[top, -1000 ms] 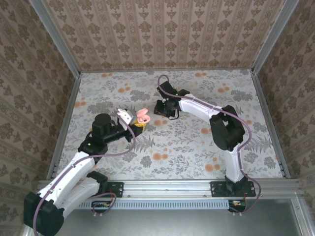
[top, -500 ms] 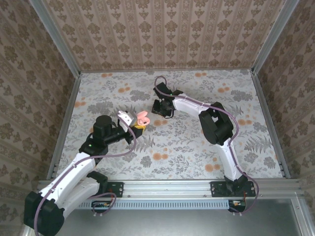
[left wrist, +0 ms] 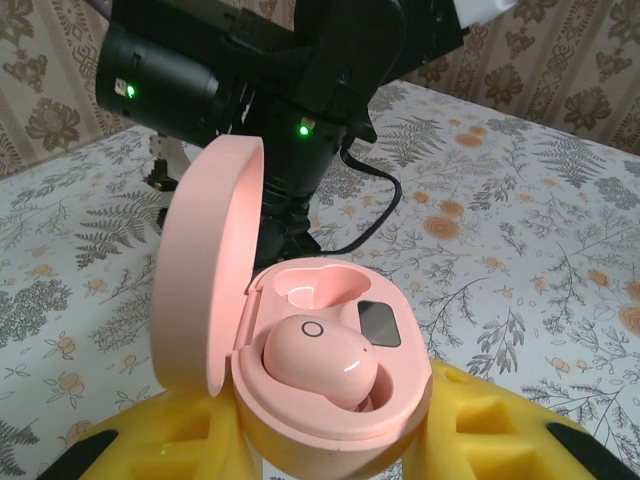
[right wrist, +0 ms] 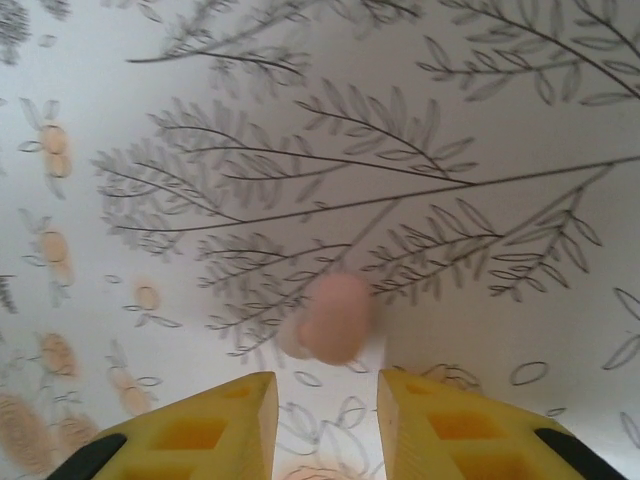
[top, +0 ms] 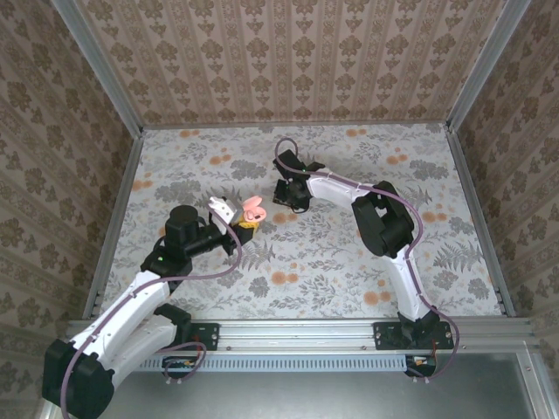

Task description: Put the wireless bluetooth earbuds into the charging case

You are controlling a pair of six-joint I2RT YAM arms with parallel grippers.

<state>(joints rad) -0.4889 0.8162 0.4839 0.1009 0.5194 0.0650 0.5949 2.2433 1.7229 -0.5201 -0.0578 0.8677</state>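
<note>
Right gripper [right wrist: 328,385] part-open, empty, just short of small rounded pink earbud [right wrist: 335,318]: likely light, slippery; pinch across its sides. Left gripper [left wrist: 330,445] clamps open pink oval charging case [left wrist: 205,270].

**Pink Case on a Flowered Tabletop**

The open case [left wrist: 300,330] is pale pink all over, with a small dark grey screen [left wrist: 379,323] inside. The seated earbud [left wrist: 318,362] is the same glossy pink. The loose earbud [right wrist: 335,317] is a blurred pinkish colour. The left fingers [left wrist: 500,430] and right fingers [right wrist: 200,430] are yellow with black outer rear ends. The tabletop [top: 332,253] is white, printed with grey ferns and orange blossoms. The walls [top: 288,61] carry a beige-and-brown damask pattern. The left arm [top: 131,305] and right arm [top: 336,186] are white with black joints.
</note>
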